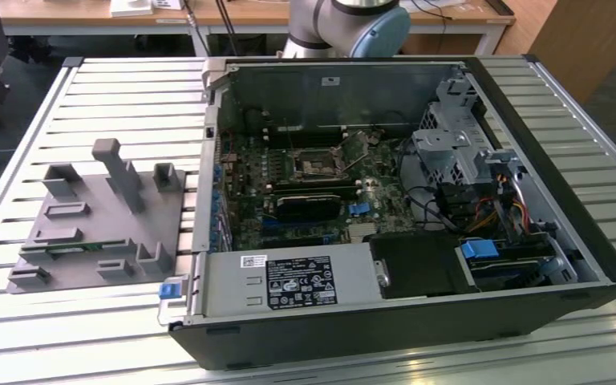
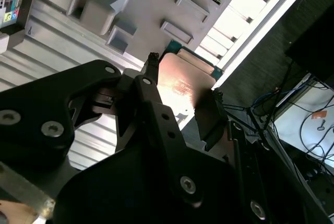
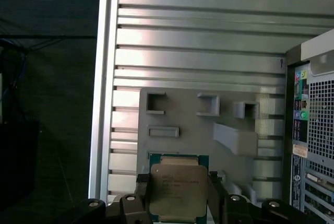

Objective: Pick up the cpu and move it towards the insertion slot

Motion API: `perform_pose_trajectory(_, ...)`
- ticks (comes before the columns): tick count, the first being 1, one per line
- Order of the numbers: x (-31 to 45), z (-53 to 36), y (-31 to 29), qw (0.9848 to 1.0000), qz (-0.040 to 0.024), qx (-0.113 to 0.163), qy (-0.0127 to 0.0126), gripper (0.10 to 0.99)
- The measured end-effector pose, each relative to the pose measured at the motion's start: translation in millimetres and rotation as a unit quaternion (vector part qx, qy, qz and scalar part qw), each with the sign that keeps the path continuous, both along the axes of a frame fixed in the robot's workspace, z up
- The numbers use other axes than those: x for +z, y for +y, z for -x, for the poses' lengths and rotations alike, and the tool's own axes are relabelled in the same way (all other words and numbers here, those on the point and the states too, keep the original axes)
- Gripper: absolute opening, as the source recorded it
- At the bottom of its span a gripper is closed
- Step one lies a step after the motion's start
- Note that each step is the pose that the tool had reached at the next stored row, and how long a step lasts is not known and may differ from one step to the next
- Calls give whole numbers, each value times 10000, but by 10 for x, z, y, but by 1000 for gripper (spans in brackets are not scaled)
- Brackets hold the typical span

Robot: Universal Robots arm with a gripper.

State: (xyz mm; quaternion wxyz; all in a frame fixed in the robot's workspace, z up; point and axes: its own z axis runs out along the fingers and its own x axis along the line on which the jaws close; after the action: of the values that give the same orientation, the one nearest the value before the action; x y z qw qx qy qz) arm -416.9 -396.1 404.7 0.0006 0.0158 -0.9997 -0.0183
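Claw point(image 3: 178, 203) clamped on cpu point(image 3: 178, 191), grey tray point(image 3: 209, 130) below claw on slatted worktop point(image 3: 198, 51), open computer case point(image 1: 394, 200) beside, insertion slot point(image 1: 318, 165) inside.

The chip point(image 3: 177, 187) has a shiny silver-grey top and a thin green rim, held between black fingers point(image 3: 215, 192). The tray point(image 1: 94, 233) is plain grey plastic on a table point(image 1: 105, 104) of pale silver ribbed slats. The computer case point(image 1: 597, 233) is black, its board point(image 1: 286, 180) dark green.

Shiny metal cpu point(image 3: 178, 186), matt grey plastic tray point(image 3: 193, 125)
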Motion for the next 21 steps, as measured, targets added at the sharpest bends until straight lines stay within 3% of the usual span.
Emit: perform_pose_trajectory(21, 8, -377, 0, 10000, -2, 0, 1, 529)
